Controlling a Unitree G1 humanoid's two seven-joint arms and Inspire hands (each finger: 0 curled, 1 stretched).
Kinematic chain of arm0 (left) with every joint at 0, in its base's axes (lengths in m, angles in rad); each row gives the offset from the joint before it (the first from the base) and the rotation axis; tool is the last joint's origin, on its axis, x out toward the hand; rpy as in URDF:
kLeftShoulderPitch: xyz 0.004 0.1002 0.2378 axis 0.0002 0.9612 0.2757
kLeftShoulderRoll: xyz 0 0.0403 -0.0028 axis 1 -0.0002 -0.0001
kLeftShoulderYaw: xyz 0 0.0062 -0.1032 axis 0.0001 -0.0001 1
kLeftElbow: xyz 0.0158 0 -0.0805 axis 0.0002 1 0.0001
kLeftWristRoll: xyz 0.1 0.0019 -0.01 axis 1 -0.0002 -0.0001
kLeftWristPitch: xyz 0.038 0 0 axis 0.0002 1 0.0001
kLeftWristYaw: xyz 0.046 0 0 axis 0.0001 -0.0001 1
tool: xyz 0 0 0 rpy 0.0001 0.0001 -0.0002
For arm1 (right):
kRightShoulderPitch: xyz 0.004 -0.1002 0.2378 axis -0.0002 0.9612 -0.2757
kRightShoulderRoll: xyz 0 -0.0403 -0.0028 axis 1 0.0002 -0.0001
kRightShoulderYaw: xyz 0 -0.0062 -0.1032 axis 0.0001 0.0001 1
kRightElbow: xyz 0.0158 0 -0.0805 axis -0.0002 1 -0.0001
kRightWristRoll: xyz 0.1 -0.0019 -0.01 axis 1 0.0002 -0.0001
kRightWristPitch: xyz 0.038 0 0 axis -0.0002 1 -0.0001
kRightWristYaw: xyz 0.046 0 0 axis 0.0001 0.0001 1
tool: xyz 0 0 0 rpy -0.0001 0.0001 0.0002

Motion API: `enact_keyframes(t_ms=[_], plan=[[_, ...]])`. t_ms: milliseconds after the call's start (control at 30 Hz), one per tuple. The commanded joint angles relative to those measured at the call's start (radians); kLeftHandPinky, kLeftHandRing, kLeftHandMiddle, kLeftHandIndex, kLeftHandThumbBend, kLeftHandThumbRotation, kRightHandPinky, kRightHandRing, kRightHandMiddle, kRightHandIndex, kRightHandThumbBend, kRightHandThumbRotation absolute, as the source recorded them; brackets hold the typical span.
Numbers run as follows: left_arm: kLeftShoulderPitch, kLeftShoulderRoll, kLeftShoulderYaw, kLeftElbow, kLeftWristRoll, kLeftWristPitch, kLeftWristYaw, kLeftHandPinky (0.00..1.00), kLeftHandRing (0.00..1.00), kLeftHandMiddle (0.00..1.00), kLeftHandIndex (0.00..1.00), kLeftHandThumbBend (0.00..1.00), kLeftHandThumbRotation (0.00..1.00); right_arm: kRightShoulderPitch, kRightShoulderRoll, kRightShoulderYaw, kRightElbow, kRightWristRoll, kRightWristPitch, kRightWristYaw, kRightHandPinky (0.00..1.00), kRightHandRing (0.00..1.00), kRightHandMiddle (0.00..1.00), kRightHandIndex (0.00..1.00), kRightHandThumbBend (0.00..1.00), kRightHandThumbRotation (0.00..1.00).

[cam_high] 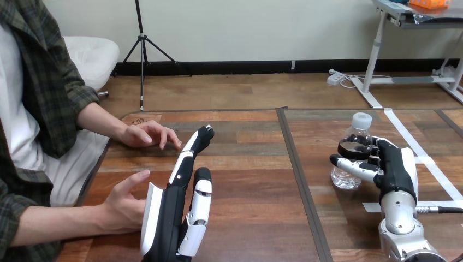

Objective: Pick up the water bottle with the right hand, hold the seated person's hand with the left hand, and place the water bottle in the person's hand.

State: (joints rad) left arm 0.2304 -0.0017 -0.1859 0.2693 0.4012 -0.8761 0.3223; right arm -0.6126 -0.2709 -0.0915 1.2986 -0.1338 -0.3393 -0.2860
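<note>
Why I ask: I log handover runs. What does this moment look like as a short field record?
water bottle: upright on the table, at right
right hand: fingers and thumb curled round the water bottle
left hand: fingers straight, beside the person's lower hand, not curled round it
person's upper hand: resting on the table
handover: not yet done
</note>
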Motion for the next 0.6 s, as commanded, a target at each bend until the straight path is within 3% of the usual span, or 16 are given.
enact_keyframes(t_ms=[0,567], plan=[[-0.019,-0.008,-0.004,-0.02,-0.002,-0.016,-0.001,0.93,0.89,0.89,0.89,0.0,1.0,-0.083,0.008,-0.009,-0.005,0.003,-0.036,-0.021,0.54,0.57,0.6,0.61,0.76,0.0],[-0.022,-0.004,0.0,-0.017,-0.006,-0.018,-0.002,0.94,0.9,0.89,0.9,0.01,1.0,-0.085,0.012,-0.011,-0.003,0.006,-0.033,-0.033,0.51,0.54,0.57,0.58,0.76,0.0]])
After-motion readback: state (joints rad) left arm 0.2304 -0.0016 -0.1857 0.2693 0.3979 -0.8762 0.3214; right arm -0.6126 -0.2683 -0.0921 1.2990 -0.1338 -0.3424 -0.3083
